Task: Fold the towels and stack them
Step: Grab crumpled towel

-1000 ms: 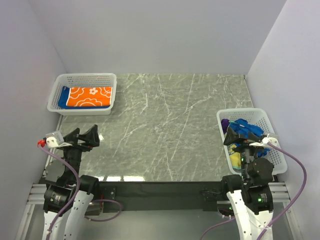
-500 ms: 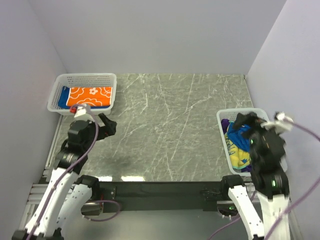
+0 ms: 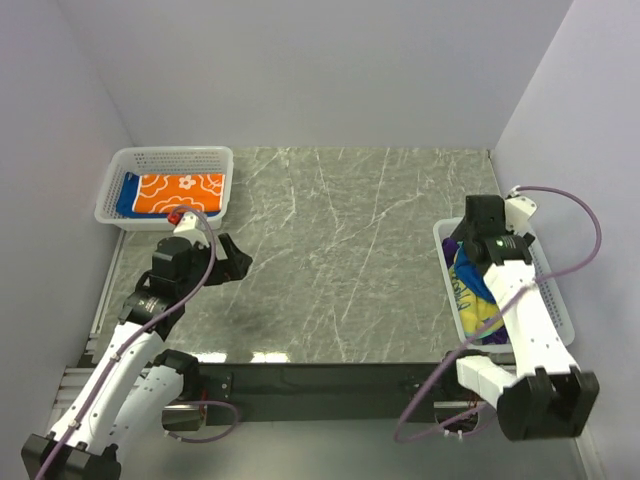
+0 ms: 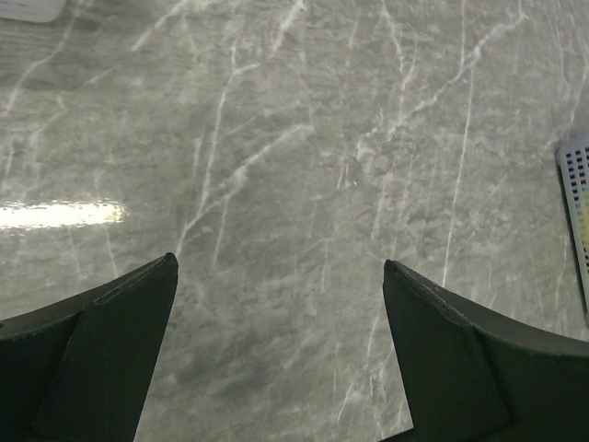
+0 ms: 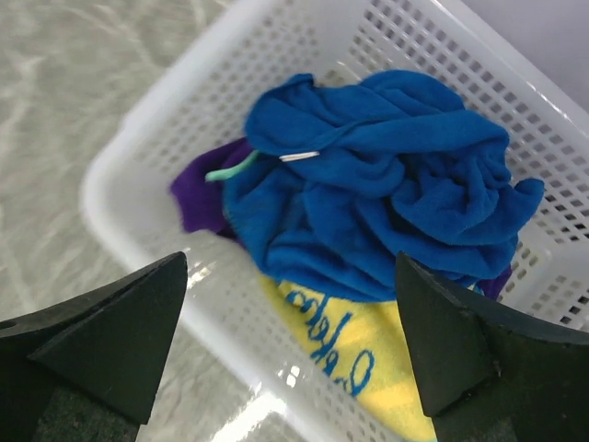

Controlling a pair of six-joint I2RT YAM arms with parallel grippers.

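Towels (image 5: 368,184) heaped in the white basket (image 5: 147,124)
Blue one lies on top; right gripper (image 5: 287,267) hovers just above this basket, wide open, empty. Left gripper (image 4: 281,267), well apart from it, is open and empty too.

Bright, even light is cast from overhead, glare is thrown back by the glossy surface (image 3: 350,250) near its front edge, a soft shadow is laid beside the left gripper (image 3: 232,258), and the near rim of the basket (image 5: 129,184) is washed out.
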